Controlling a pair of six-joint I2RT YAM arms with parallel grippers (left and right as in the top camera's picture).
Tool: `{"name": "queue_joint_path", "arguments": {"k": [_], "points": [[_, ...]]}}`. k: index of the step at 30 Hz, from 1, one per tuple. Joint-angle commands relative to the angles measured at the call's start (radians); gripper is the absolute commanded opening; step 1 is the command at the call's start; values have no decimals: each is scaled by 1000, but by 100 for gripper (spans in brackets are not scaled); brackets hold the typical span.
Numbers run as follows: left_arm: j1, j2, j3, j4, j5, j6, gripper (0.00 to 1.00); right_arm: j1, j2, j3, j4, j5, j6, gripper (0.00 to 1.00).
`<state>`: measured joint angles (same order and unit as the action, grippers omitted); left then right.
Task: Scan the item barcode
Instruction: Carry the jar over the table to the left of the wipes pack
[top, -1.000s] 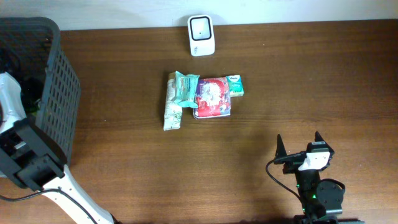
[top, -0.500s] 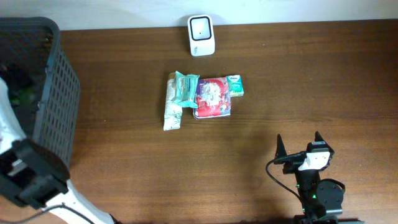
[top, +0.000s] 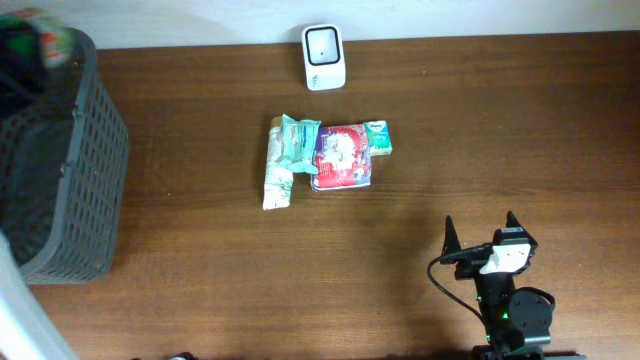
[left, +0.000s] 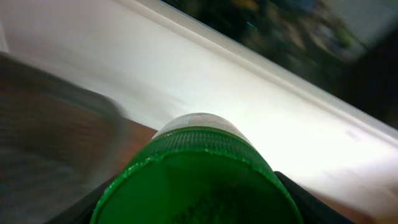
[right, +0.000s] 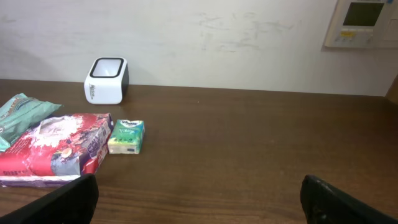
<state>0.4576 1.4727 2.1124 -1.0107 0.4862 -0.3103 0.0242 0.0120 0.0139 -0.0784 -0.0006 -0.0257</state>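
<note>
Overhead first: the white scanner (top: 324, 57) stands at the table's (top: 520, 120) back edge, right against the pale wall. Just in front of it lies a heap of packets (top: 322, 155), with a long run of bare brown wood stretching to the scanner's right. Far to the scanner's left sits the dark basket (top: 60, 170), hard against the table's left edge, and over its back corner there's a green container (top: 32, 28), badly blurred. Well in front of the scanner and off to its right is the right gripper (top: 481, 232), fingers spread wide with nothing between them and open wood all round it. Over to the left wrist: the green container (left: 199, 174) fills the lower frame, ribbed rim up, pinched between the left gripper's (left: 196, 208) dark fingers, with the basket (left: 56, 143) a smear to the left and white wall behind. Right wrist now: the scanner (right: 107, 81) sits far back by the wall, with a red packet (right: 56, 149), a teal one (right: 22, 112) and a small green pack (right: 126, 137) nearer than it. Bare tabletop runs off to the scanner's right, and a wall panel (right: 360, 22) hangs high up on that same side.
</note>
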Motion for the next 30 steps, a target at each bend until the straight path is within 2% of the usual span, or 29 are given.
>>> {"name": "queue_joint_path", "arguments": {"k": [1, 3, 6, 9, 11, 20, 23, 24, 26, 29, 30], "points": [[-192, 21, 11, -1, 116, -17, 70, 8, -6, -8, -3, 5, 7, 99], [-307, 48, 11, -17, 41, -6, 70, 8, -6, -8, -3, 5, 7, 99], [-472, 114, 11, -113, -243, 24, 71, 8, -6, -8, -3, 5, 7, 99], [-583, 216, 11, -230, -478, 28, 72, 8, -6, -8, -3, 5, 7, 99], [-623, 293, 11, -272, -574, 28, 72, 8, -6, -8, -3, 5, 7, 99], [-643, 631, 11, -260, -589, 28, 74, 8, -6, -8, -3, 5, 7, 99], [-642, 672, 11, -195, -603, 28, 66, 8, -6, -8, -3, 5, 7, 99], [-643, 677, 11, -153, -633, 28, 67, 8, -6, -8, -3, 5, 7, 99], [-643, 677, 11, -60, -745, 28, 87, 8, -6, -8, -3, 5, 7, 99], [-642, 695, 11, -6, -801, 28, 99, 8, -6, -8, -3, 5, 7, 99], [-642, 710, 11, 4, -801, 28, 99, 8, -6, -8, -3, 5, 7, 99]]}}
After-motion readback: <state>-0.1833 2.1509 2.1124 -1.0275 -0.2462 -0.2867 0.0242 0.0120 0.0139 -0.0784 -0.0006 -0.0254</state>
